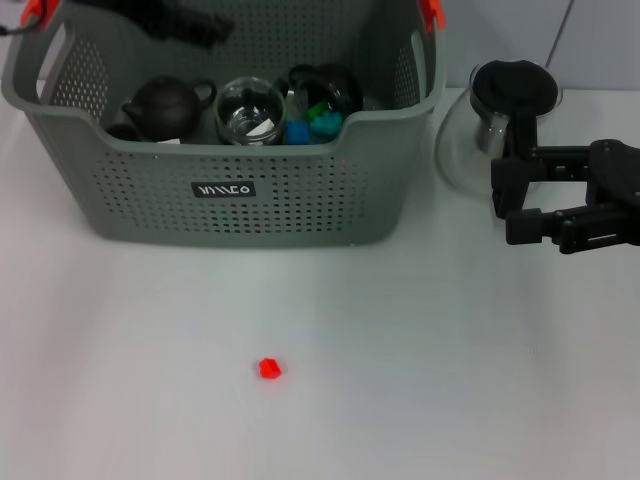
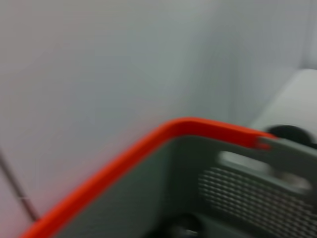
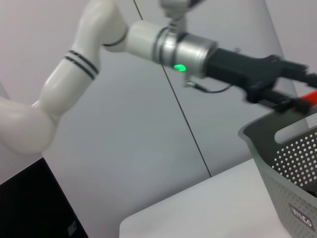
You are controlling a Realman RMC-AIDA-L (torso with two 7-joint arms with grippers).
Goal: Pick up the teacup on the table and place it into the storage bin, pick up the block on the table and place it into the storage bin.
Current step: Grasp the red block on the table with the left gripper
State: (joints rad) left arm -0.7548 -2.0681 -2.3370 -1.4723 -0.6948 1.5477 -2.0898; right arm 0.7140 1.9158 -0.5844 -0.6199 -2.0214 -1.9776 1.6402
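The left gripper (image 1: 190, 28) is a dark blur above the storage bin (image 1: 230, 185), its fingers unreadable. The bin's far rim runs off the head view's top edge.

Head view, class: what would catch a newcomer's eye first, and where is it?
The large grey perforated plastic storage bin fills the far left of the white table, holding a dark teapot, a clear glass cup and blue and green pieces. Alone on the near table lies a small red block. The black right gripper hangs beside a round glass pot with a black lid.

left gripper (image 1: 190, 28) raised, right gripper (image 1: 515, 205) open
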